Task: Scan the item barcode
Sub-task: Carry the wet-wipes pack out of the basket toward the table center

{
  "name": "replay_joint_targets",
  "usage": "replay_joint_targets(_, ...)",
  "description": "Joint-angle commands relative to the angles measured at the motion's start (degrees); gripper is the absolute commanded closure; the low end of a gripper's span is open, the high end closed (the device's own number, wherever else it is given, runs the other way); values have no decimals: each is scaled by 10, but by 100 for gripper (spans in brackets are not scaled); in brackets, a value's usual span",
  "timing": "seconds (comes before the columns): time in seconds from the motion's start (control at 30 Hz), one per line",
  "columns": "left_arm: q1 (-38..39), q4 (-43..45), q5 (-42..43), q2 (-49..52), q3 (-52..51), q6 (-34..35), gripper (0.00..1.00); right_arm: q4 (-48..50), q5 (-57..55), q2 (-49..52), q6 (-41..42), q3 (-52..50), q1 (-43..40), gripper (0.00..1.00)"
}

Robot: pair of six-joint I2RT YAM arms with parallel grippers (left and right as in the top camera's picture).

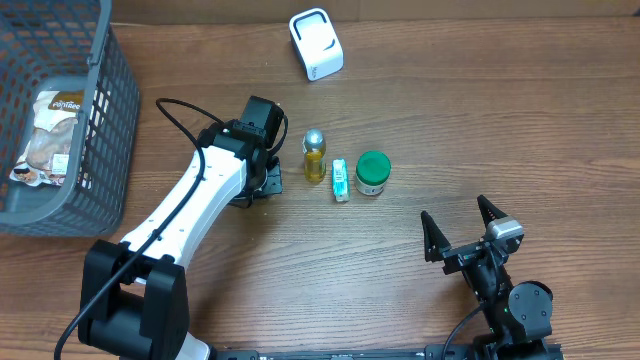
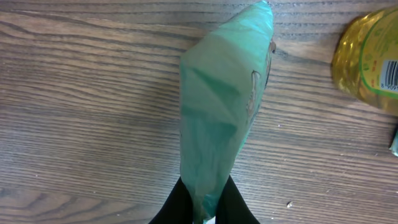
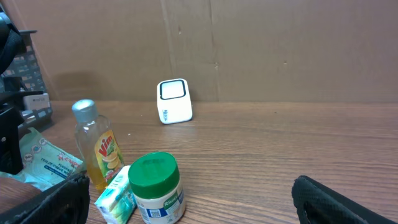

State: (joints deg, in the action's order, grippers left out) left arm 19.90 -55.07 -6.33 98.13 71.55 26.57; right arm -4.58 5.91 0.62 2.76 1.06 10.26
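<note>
A: While clamped shut on the lower end of the green packet (image 2: pixel 224 106), hold the left tool (image 2: pixel 202 206) firm; no slack, or risk a slip on the way up.

B: Agreed. Thin, floppy film by the look, likely to sag over the code. Where to from here?

A: Lift straight first, clear of the yellow bottle (image 1: pixel 314 155) just to the right, then carry toward the white scanner (image 1: pixel 316 44) at the far side of the worktop (image 1: pixel 450 120). Turn the printed face to the scanner window and hold flat.

B: Barcode side?

A: Cannot tell; no code visible on the plain green side toward the left wrist camera.

B: And the packet now?

A: Pinched between the left tool's fingers, reaching away from them, low by the worktop, just left of the bottle, well short of the scanner. Touching the wood or not: cannot tell.

B: And the right tool (image 1: pixel 453 207)?

A: Spread wide, holding nothing, near the front edge, well apart from the green-lidded jar (image 1: pixel 373 172) and small carton (image 1: pixel 341 180).
</note>
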Motion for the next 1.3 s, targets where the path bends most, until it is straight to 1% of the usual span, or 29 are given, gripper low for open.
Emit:
replay_joint_targets(0.0,5,-6,-12,2,11,-35,96,2,-4,-5,-2,-6,3,0)
replay_joint_targets(0.13,5,-6,-12,1,23,-45,96,2,-4,-5,-3,-6,3,0)
replay_joint_targets(0.3,4,-6,-15,0,44,-121,96,2,-4,-5,-2,-6,3,0)
replay_joint_targets(0.47,3,-8,-16,-6,76,-153,96,2,-4,-5,-2,-6,3,0)
replay_joint_targets(0.63,3,-17,-22,-6,107,-219,96,2,-4,-5,-2,-6,3,0)
replay_joint_targets(0.7,3,-17,-37,-6,110,-235,96,2,-4,-5,-3,-6,3,0)
replay_joint_targets(0.87,4,-18,-76,-5,110,-254,96,2,-4,-5,-3,-6,3,0)
replay_joint_targets(1.1,4,-12,-76,-5,110,-266,96,2,-4,-5,-3,-6,3,0)
replay_joint_targets(1.27,4,-12,-57,-5,110,-264,96,2,-4,-5,-3,-6,3,0)
